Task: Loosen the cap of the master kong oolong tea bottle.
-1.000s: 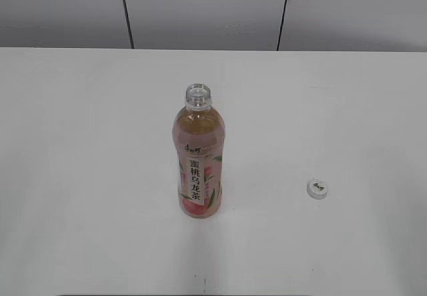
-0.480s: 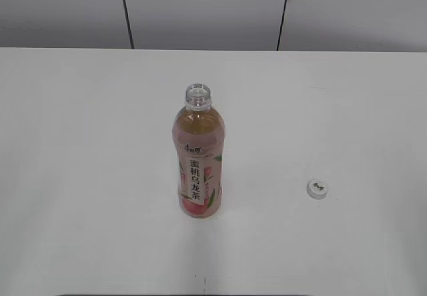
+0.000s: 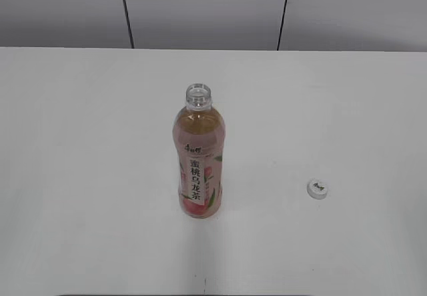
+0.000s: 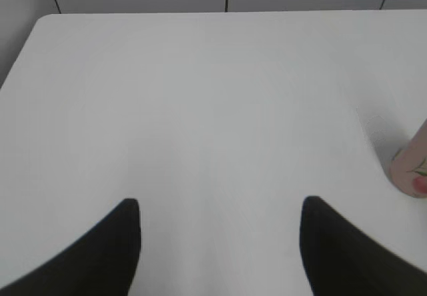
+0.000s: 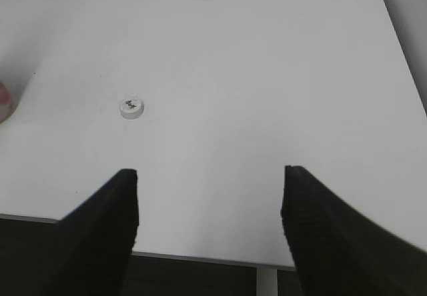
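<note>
The master kong oolong tea bottle stands upright mid-table with its neck open and no cap on it. Its base shows at the right edge of the left wrist view and at the left edge of the right wrist view. The white cap lies flat on the table to the bottle's right; it also shows in the right wrist view. My left gripper is open and empty over bare table, left of the bottle. My right gripper is open and empty near the table's front edge, apart from the cap.
The white table meets a grey panelled wall at the back. Its front edge shows between my right gripper's fingers. Neither arm shows in the exterior view.
</note>
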`<state>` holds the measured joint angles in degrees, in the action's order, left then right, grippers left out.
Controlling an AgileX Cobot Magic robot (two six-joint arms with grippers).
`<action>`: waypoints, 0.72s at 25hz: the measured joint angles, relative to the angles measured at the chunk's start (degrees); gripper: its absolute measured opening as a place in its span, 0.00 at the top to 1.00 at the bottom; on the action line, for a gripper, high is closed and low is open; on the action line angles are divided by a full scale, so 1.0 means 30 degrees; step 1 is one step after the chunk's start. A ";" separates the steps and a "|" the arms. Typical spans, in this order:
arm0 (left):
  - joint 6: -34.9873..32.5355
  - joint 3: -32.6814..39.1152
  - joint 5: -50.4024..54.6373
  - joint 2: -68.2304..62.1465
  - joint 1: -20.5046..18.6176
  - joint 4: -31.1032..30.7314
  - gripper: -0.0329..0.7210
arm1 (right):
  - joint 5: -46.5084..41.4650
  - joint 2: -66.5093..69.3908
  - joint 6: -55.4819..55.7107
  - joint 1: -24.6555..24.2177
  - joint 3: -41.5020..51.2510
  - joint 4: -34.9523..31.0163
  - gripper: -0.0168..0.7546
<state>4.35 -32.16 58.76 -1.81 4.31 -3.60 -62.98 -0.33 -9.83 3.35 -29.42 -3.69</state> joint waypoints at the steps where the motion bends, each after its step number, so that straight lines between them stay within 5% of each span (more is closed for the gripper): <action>1: 0.0000 0.0000 0.0000 0.0401 -0.0018 0.0000 0.37 | 0.0017 0.0000 0.0000 0.0000 0.0000 -0.0018 0.32; 18: -0.0017 0.0000 0.0002 0.0717 0.0672 0.0000 0.37 | 0.0037 -0.0015 0.0000 0.0000 0.0000 -0.0013 0.32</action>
<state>4.30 -32.16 58.77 0.34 6.32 -3.60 -62.87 -0.37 -9.83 3.35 -29.42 -3.73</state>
